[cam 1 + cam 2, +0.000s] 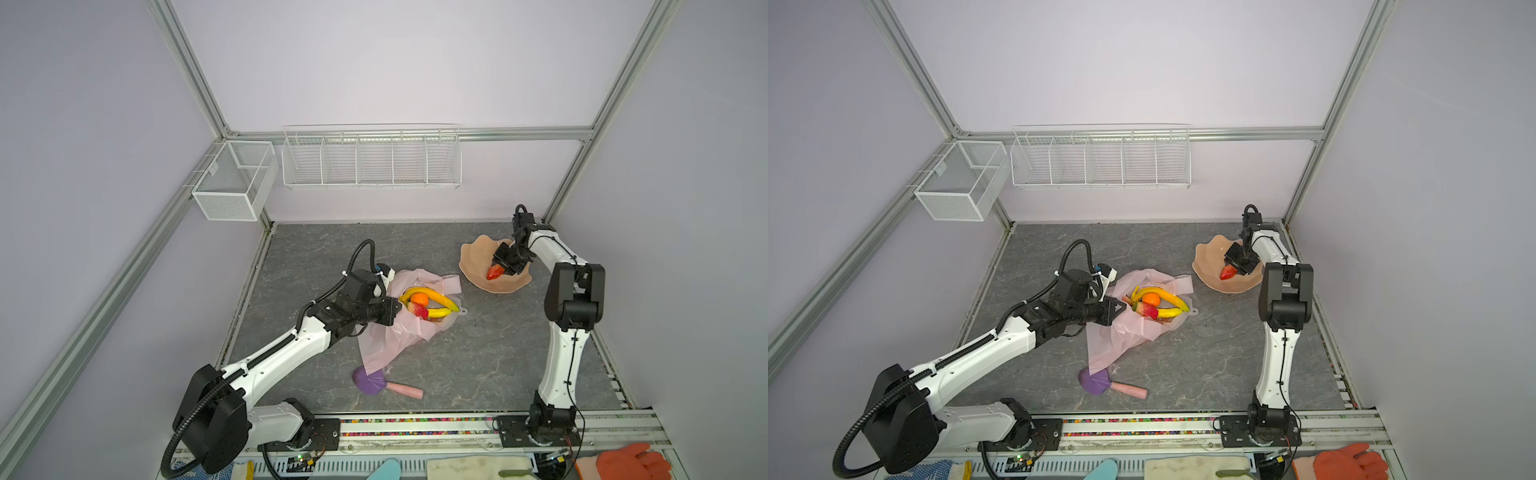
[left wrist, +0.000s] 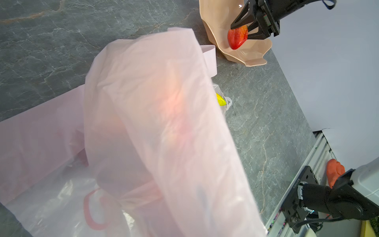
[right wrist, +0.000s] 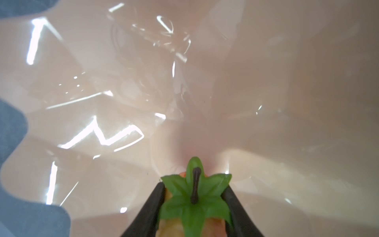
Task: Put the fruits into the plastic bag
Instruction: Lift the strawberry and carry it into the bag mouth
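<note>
R fingers (image 3: 149, 213) squeeze the small red toy strawberry (image 1: 494, 272) in the peach wavy bowl (image 1: 471, 253). Thin pink see-through plastic bag (image 1: 386, 345) sits left of it, L fingers (image 1: 392, 307) clenched on its rim.

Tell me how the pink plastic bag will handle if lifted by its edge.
The plastic bag is probably floppy: its thin film lies crumpled and folded on the table. Lifted, it would likely sag around the bananas and orange in its mouth, and they might shift. It looks light, so a push would probably drag it.
</note>
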`<state>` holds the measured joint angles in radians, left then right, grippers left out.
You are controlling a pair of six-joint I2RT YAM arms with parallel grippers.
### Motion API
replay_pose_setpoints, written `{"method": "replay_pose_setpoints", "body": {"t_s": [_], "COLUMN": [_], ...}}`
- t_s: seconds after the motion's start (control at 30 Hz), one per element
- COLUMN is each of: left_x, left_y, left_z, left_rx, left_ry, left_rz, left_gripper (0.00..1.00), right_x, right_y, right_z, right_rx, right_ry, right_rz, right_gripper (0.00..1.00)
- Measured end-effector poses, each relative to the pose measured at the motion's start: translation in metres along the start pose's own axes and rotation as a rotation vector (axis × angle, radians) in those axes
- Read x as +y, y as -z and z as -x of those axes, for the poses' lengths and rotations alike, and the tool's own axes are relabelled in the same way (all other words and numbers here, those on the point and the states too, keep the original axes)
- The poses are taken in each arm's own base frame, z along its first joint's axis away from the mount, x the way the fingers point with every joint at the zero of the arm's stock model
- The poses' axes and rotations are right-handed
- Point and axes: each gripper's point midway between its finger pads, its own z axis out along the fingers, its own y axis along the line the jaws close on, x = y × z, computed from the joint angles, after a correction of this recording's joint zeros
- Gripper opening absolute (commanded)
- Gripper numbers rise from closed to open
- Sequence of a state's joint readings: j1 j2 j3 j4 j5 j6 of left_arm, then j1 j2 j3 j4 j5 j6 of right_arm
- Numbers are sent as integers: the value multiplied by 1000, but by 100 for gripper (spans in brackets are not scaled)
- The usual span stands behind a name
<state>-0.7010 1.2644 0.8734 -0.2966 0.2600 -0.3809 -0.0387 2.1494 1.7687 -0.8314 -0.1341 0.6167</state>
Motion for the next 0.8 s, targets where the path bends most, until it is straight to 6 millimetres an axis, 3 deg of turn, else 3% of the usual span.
{"method": "replay_pose_setpoints", "body": {"t_s": [0.2,0.3,0.43,0.57,0.67,0.8], "left_x": [0,0,0,0,0,1], "left_y": [0,0,0,-1,-2,-5], "left_z": [0,0,0,-1,-2,-4], "left_rx": [0,0,0,3,9,21], "left_ry": [0,0,0,0,2,5], "left_rz": [0,0,-1,-3,-4,-2], "left_gripper": [0,0,0,0,0,0], "right_x": [15,21,22,28,42,72], "right_y": [58,73,74,74,77,77], "right_z": [-34,-59,-89,-101,-110,-136], "right_rx": [-36,-16,56,102,120,167], "right_ry": [22,7,-39,-56,-39,11], "right_rz": [175,285,381,426,463,504], "right_gripper": [37,34,34,34,33,33]}}
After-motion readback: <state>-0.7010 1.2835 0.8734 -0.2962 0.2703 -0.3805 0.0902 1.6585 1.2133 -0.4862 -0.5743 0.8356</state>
